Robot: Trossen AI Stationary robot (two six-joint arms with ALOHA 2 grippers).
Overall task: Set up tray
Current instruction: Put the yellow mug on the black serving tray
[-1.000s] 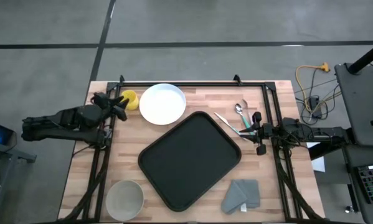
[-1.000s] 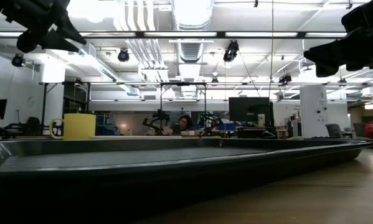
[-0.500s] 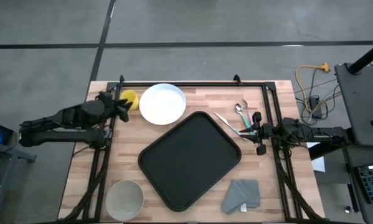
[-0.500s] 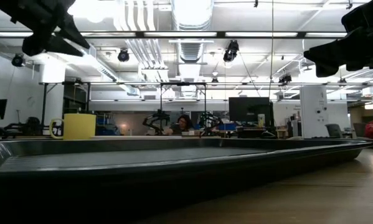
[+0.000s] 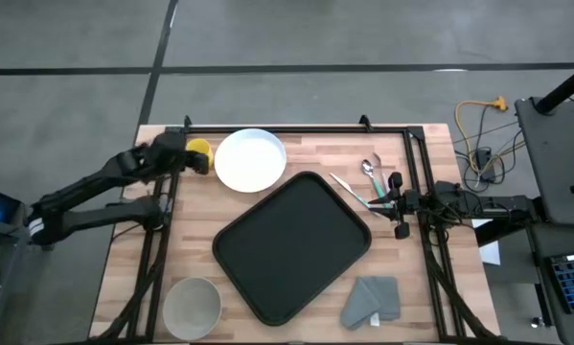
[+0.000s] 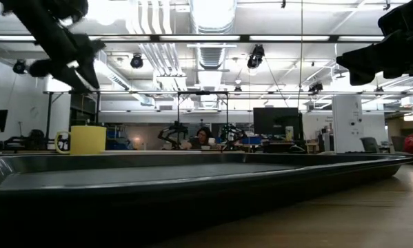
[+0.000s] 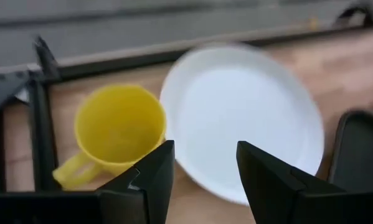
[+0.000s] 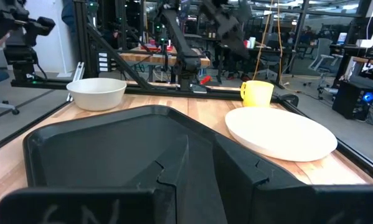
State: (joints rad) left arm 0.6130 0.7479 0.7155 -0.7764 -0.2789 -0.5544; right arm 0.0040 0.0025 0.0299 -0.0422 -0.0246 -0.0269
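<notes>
The black tray lies at an angle in the middle of the table, also filling the low view as the tray. A yellow mug stands upright by the far left corner, beside the round white plate. My left gripper hovers open just left of the mug; in its wrist view the left gripper looks down on the mug and the plate. My right gripper waits at the table's right side, slightly open, above the cutlery.
A grey-white bowl sits at the near left corner and a folded grey cloth near right. Cutlery lies right of the tray. A black frame rail runs along the far edge. A person sits in the room beyond.
My left gripper has moved toward the far edge and a little right, closing on the yellow mug, and has come down and tipped downward in the low view. Mug, plate and tray have stayed put.
</notes>
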